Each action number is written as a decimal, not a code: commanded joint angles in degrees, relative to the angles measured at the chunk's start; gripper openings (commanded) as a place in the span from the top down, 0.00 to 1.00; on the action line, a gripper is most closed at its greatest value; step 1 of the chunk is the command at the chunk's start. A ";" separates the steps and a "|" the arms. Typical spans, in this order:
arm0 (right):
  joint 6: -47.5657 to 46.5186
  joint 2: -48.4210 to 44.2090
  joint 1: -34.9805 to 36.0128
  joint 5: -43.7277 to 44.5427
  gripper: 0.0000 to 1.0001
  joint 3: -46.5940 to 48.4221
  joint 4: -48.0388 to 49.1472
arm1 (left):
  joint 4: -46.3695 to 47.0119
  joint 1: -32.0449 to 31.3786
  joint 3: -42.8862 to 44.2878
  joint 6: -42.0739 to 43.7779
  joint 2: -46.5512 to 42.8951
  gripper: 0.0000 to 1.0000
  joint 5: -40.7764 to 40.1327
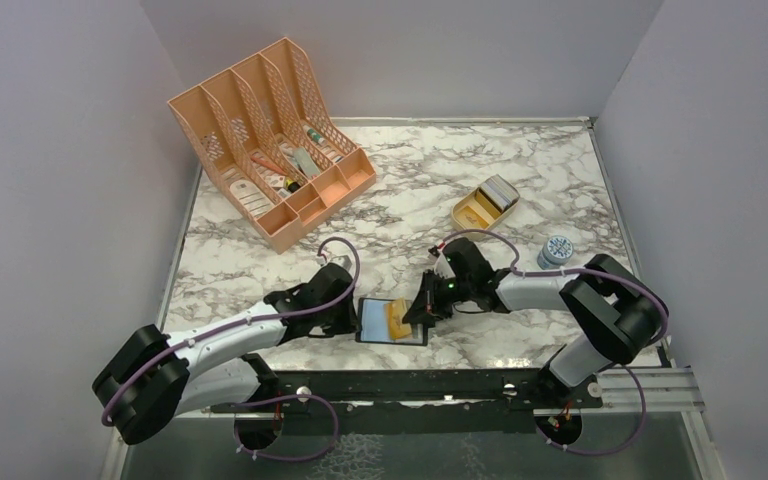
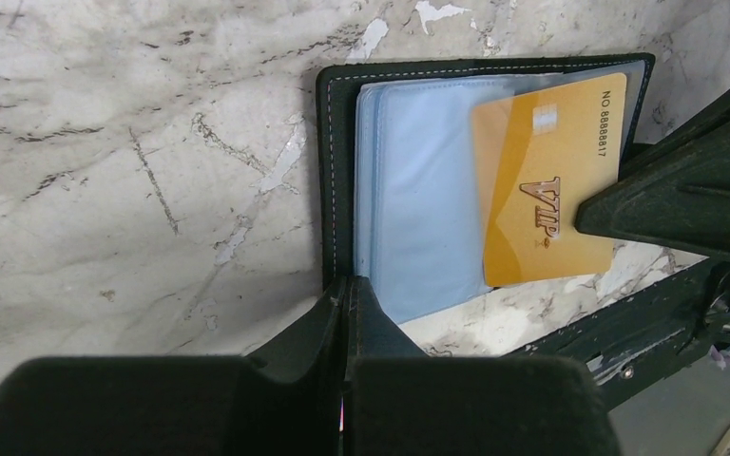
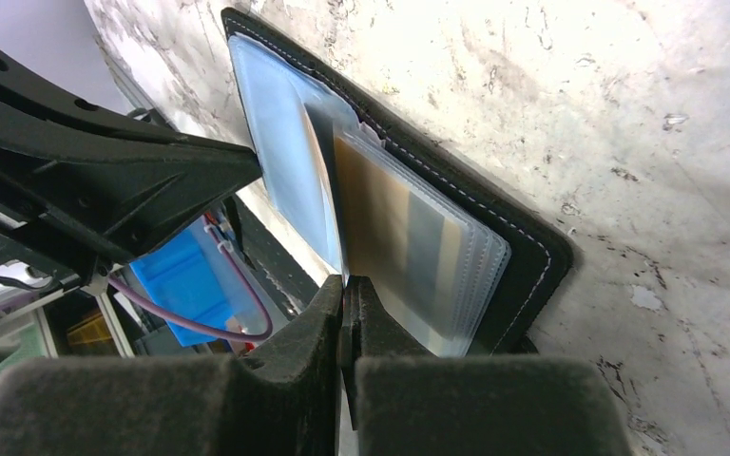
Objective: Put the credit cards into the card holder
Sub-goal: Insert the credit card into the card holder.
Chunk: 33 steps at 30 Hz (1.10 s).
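A: Nearest thing on the bench [image 1: 410,180]?
B: Card holder [image 2: 337,142], lying open at the near edge, just ahead of the arm bases, between both claws. Black cover, clear bluish sleeves fanned inside.
A: Left claw [image 2: 346,285]?
B: Fingers pressed together, tips touching the holder's left rim. Pinching it or only pressing down, cannot tell.
A: Right claw [image 3: 346,285]?
B: On the holder's right side, clamped tight on the orange card [image 2: 542,180]. Marked VIP, lying slantwise across the sleeves on the right half. Tucked into a sleeve or just resting on top, cannot tell.
A: More cards in there?
B: Tan and grey bands behind the right-hand sleeves, too blurred to name.
A: Farther back?
B: Right of middle, small blue-grey round jar [image 1: 556,250], well apart from the holder. Beyond that, gold tin [image 1: 472,212], open. Far left, near the back corner, peach organiser [image 1: 270,140], upright dividers behind with small items between them, low front trays empty.
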 commanded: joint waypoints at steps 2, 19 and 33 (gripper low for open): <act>1.37 1.00 0.36 -0.01 0.98 -1.13 2.57 | 2.88 -0.06 -2.56 -2.15 -1.25 0.99 2.66; 4.56 0.02 0.36 1.97 0.98 -4.43 7.67 | 8.20 -0.17 -6.08 -5.63 -2.34 0.99 5.98; 7.25 0.34 1.92 4.11 0.98 -5.48 11.38 | 9.52 -0.35 -7.17 -6.64 -2.99 0.99 6.42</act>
